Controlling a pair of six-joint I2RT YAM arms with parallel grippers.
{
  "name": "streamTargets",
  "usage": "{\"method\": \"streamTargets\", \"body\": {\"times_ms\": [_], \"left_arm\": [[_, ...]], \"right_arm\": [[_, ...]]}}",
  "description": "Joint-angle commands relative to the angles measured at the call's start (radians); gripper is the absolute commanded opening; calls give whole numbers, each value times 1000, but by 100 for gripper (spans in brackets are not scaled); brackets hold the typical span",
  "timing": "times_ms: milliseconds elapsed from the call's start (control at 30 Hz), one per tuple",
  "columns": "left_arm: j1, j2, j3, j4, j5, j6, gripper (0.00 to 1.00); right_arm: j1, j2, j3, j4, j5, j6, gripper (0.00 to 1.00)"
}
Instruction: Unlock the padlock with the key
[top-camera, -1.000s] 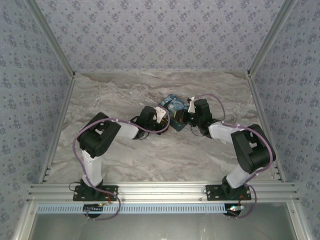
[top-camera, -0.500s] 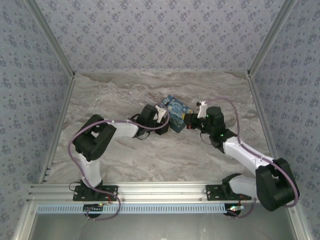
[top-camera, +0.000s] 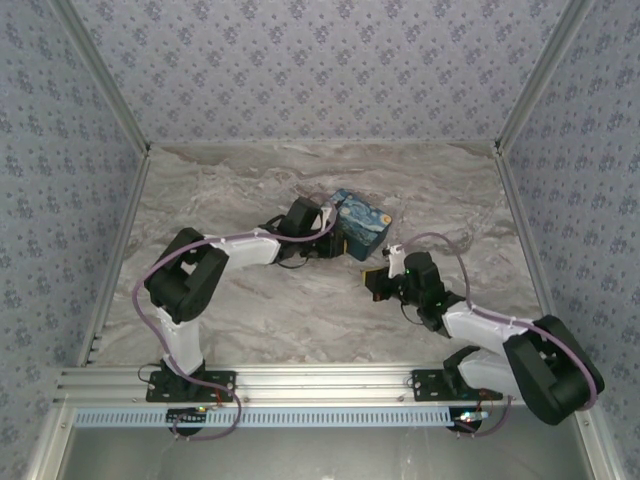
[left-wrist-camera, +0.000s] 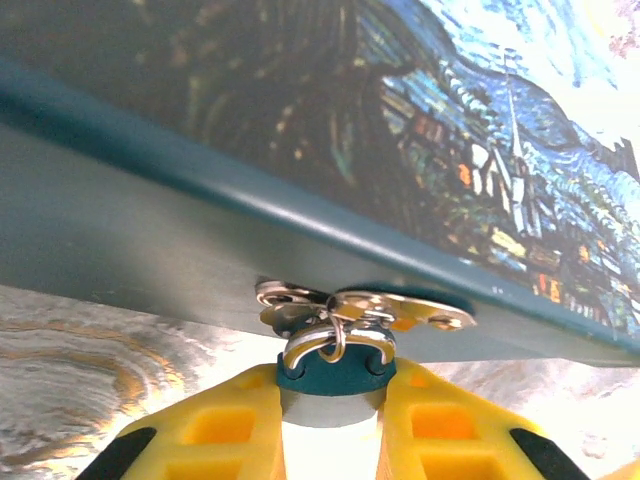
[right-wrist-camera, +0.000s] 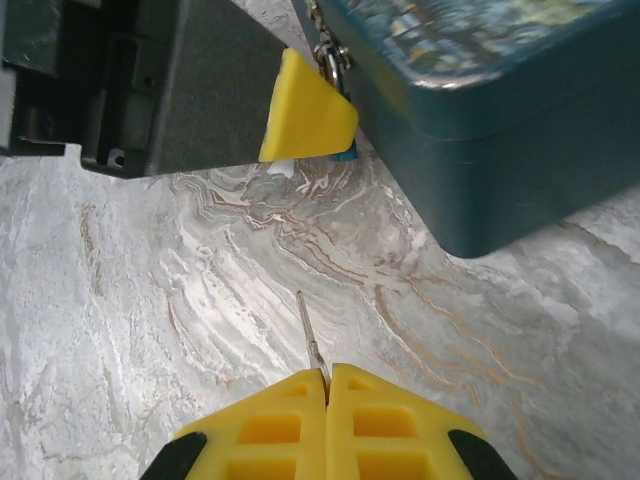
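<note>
The left gripper clamps the padlock hanging on the box and the right gripper pinches the key over the table, apart from the padlock, so inserting and turning remain

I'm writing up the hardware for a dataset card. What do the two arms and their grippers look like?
The left arm and right arm have white links between bulky black joint housings. A lilac cable loops along each arm. The left gripper and right gripper carry yellow plastic fingers with recessed pockets and black patches at the outer edges.
</note>
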Motion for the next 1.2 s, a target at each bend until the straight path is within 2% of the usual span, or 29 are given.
{"method": "streamTargets", "body": {"times_ms": [0,300,500,867,1167], "left_arm": [[-14,-28,47,-15,51,-87,13],[-22,-43,41,39,75,-203,11],[-24,-66,11,97,58,-288,11],[-25,-80,-37,199,41,-424,13],[-25,-85,-48,222,45,-459,13]], "right_arm": [[22,62,-5,133,21,-45,0],[54,193,-14,295,90,-48,0],[66,246,-12,334,138,-43,0],[73,273,-12,379,188,-32,0],[70,277,-11,422,206,-31,0]]}}
